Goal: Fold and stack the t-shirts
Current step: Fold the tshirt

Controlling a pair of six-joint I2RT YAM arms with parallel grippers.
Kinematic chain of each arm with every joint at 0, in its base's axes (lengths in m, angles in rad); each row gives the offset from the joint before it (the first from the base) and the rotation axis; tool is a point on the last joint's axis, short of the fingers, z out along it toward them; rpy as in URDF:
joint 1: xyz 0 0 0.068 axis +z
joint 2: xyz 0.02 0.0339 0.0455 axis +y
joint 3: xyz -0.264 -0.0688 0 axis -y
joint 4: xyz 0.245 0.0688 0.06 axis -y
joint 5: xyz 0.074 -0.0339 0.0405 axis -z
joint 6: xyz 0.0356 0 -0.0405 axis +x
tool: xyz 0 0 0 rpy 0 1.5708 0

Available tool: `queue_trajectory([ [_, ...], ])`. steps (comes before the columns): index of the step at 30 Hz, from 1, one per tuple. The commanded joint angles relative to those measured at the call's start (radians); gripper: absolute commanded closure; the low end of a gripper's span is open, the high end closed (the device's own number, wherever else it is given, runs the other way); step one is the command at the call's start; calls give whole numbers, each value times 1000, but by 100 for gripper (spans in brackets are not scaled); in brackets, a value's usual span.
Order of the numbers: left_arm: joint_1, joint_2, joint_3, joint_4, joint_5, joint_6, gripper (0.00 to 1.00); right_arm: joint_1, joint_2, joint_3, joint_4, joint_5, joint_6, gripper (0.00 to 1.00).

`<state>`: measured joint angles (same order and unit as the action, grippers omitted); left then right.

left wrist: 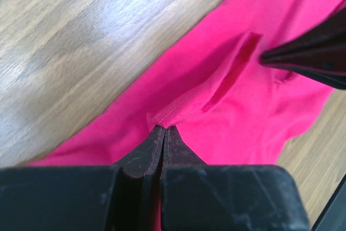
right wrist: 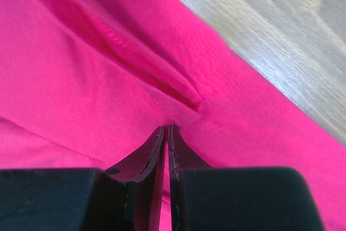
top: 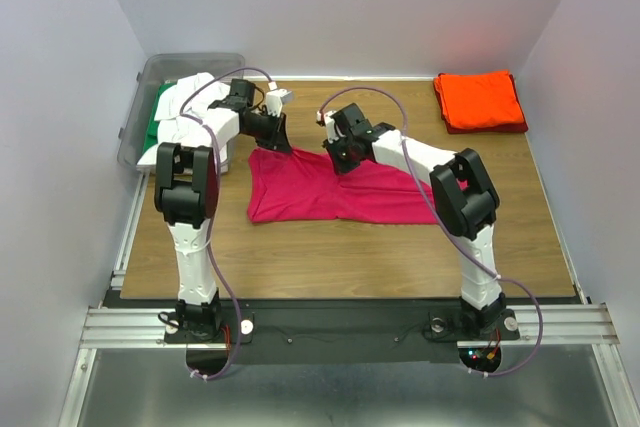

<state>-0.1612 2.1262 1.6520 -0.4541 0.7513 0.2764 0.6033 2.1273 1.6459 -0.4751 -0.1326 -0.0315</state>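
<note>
A magenta-pink t-shirt [top: 335,192] lies spread on the wooden table in the middle. My left gripper [top: 278,139] is shut on its far left hem [left wrist: 172,113], the cloth puckered at the tips [left wrist: 164,128]. My right gripper [top: 338,159] is shut on a fold of the shirt further right, a stitched hem [right wrist: 178,109] pinched at its tips [right wrist: 165,129]. The right gripper's dark fingers [left wrist: 308,55] show in the left wrist view. A folded orange-red t-shirt [top: 480,100] lies at the back right. White and green t-shirts [top: 185,107] sit in the bin.
A clear grey plastic bin [top: 150,82] stands at the back left, partly off the table [top: 350,257]. White walls close in on three sides. A metal rail [top: 340,322] runs along the near edge by the arm bases.
</note>
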Motion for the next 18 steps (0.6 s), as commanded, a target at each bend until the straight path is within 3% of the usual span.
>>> queue_trajectory([
  [1, -1, -152, -26, -47, 19, 32, 100, 3, -127, -6, 53, 19, 54, 87],
  [9, -29, -278, -193, -104, -16, 108, 100, -26, -335, -86, 52, 16, 41, 78],
  [18, -135, -397, -468, -124, -153, 213, 97, -129, -421, -141, 24, 16, -21, 77],
])
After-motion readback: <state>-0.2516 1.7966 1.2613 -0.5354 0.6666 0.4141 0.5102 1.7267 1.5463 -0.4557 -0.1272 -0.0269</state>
